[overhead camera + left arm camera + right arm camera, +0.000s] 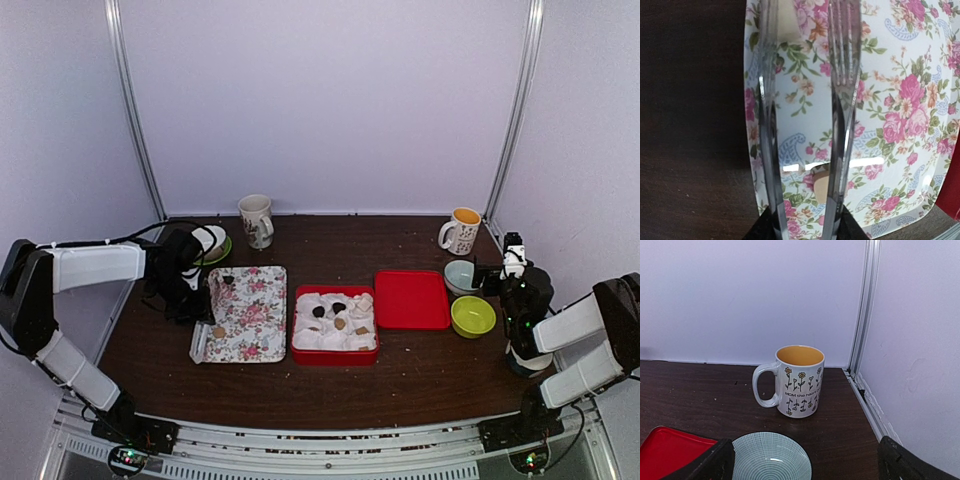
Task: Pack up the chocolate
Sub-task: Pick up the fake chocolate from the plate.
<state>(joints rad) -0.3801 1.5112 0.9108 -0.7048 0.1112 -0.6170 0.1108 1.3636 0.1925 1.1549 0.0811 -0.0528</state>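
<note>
1. closest up, a pair of shiny tongs [842,100] sticks out of the left gripper [805,227], which is only part closed on their handle end. the two arms of the tongs stand apart.
2. the tongs hang over the left part of a flowered tray [255,335]. one tan bit of chocolate [816,176] lies on the tray between their arms, towards the handle end.
3. from above, that tan bit sits near the tray's front left corner and a dark bit near its back left corner.
4. just right of the tray is a red box [335,357] lined with white paper [355,338]. more chocolate rests on the paper, two dark bits and at least one tan.
5. a red lid [411,299] lies flat on the brown table [420,375], right of the box.
6. the right gripper [805,445] has its fingers spread wide, gripping nothing, above a pale blue bowl [770,457]. it faces a mug [800,382] with a yellow inside near the back right corner.
7. a green bowl [473,316] sits just in front of the blue one.
</note>
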